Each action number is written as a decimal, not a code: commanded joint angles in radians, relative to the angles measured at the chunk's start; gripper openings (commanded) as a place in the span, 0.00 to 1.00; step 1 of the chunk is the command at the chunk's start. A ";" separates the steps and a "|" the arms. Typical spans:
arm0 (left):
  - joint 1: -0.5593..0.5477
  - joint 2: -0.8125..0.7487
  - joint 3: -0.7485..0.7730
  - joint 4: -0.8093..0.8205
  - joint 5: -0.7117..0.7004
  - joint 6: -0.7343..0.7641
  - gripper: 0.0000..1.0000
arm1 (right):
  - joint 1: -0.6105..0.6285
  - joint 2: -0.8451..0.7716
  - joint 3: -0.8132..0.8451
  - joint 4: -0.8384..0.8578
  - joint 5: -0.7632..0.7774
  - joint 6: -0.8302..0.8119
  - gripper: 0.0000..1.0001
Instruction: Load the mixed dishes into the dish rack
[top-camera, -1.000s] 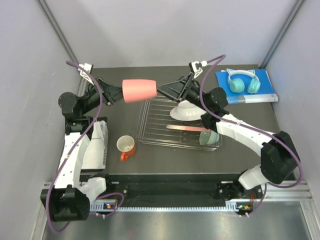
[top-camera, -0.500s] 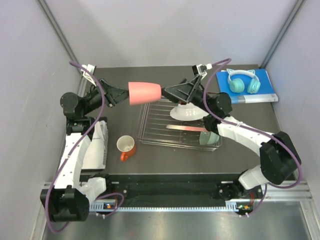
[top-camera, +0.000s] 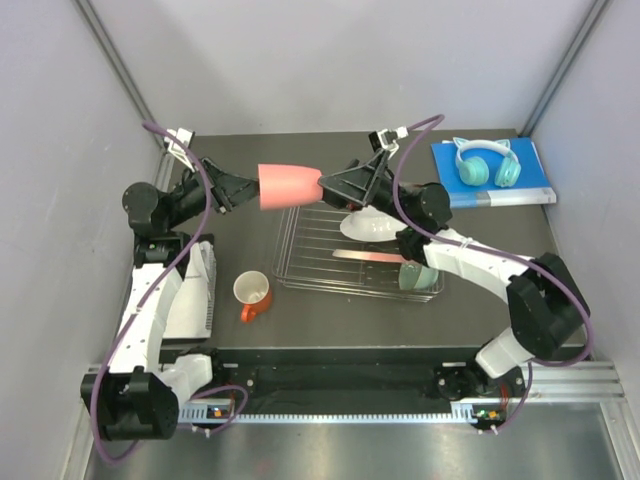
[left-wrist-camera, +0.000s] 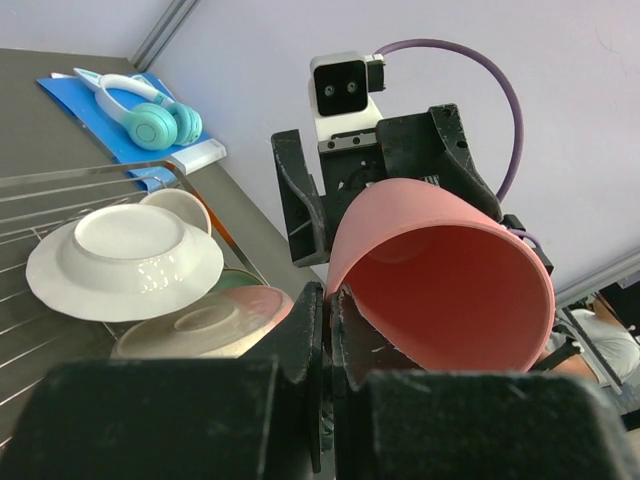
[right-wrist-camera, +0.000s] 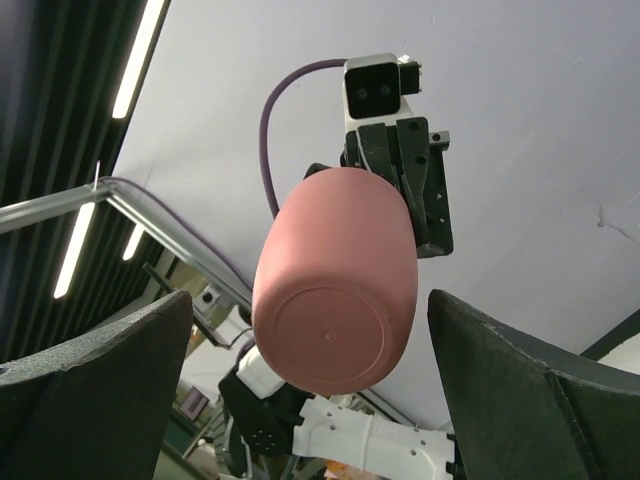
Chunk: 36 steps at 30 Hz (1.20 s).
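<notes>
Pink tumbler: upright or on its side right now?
On its side. The pink tumbler lies horizontal in the air, left pincer clamped on its rim, base facing the right pincer.

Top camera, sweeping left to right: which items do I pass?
orange mug → pink tumbler → white plate → mint-green bowl → teal headphones. The dish rack spans several of these, so it has no single place in the order.
</notes>
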 joint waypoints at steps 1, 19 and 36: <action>-0.006 -0.003 0.012 0.049 -0.002 -0.010 0.00 | 0.032 0.012 0.078 0.003 -0.018 -0.025 1.00; -0.021 -0.020 -0.020 0.006 0.003 0.062 0.00 | 0.124 0.083 0.190 -0.149 -0.060 -0.081 0.80; 0.035 -0.049 0.103 -0.649 -0.055 0.659 0.99 | -0.062 -0.063 0.542 -1.504 0.050 -0.886 0.00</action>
